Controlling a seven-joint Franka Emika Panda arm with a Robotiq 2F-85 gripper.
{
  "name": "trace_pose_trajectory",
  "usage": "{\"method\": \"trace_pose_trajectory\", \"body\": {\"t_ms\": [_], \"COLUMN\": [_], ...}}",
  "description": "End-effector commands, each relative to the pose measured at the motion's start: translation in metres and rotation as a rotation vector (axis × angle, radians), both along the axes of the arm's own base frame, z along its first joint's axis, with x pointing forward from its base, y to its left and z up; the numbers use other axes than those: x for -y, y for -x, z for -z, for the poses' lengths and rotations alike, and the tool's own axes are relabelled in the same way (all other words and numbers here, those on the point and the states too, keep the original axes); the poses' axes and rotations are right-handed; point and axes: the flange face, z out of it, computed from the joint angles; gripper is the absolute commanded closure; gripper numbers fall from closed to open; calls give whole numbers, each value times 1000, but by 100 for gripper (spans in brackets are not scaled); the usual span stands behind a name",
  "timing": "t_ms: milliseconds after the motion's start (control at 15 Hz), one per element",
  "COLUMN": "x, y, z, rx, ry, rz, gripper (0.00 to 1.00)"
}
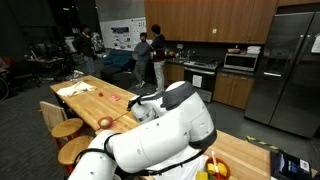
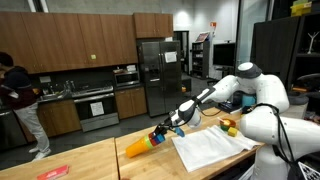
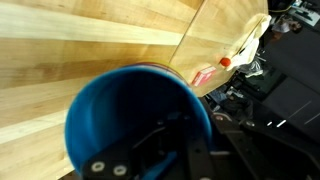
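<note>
My tool [image 3: 160,140] is closed on the blue cup [image 3: 120,100]. In the wrist view the dark fingers cross the lower edge of the cup's opening, and it looks as though one sits inside the rim and one outside, though the linkage hides the contact itself. The cup fills most of that view, mouth toward the camera, with the bare wooden table [image 3: 80,40] behind it.

In an exterior view I see the tool [image 2: 170,127] at the end of the outstretched arm, low over the table [image 2: 90,160], with the blue cup [image 2: 160,134] at its tip. On the side away from the arm, an orange cup is the outermost of a nested stack. The blue cup sits inside that stack.

On the arm's side of the cup a white cloth [image 2: 205,148] is spread flat. A different, cream cloth shows at the top corner of the wrist view [image 3: 252,35], with a small red item [image 3: 203,75] near its edge. Beyond the white cloth, close to the robot's base, sit some yellow and red pieces [image 2: 229,127].

In an exterior view the arm's white body [image 1: 165,130] blocks my sight of the tool and cup. Further back are a steel fridge [image 2: 155,75] and a person [image 2: 20,95] by the kitchen counter.
</note>
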Motion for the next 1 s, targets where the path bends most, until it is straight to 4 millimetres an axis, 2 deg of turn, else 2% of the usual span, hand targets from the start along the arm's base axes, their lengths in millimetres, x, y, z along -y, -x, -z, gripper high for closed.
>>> {"method": "trace_pose_trajectory", "body": {"t_ms": [0,333,533,800,933], "x": [-11,-38,-55,-71,-76], "y": [-2,-22,-35,-52,-56], "z": [-37,-84,-119,-162,-176], "rx": [-59,-196,-265,-340,-375], "ry": [128,259,354,501,576], "rz": [-4,-83,-133,-169,-176], "gripper": [97,97,97,97,97]}}
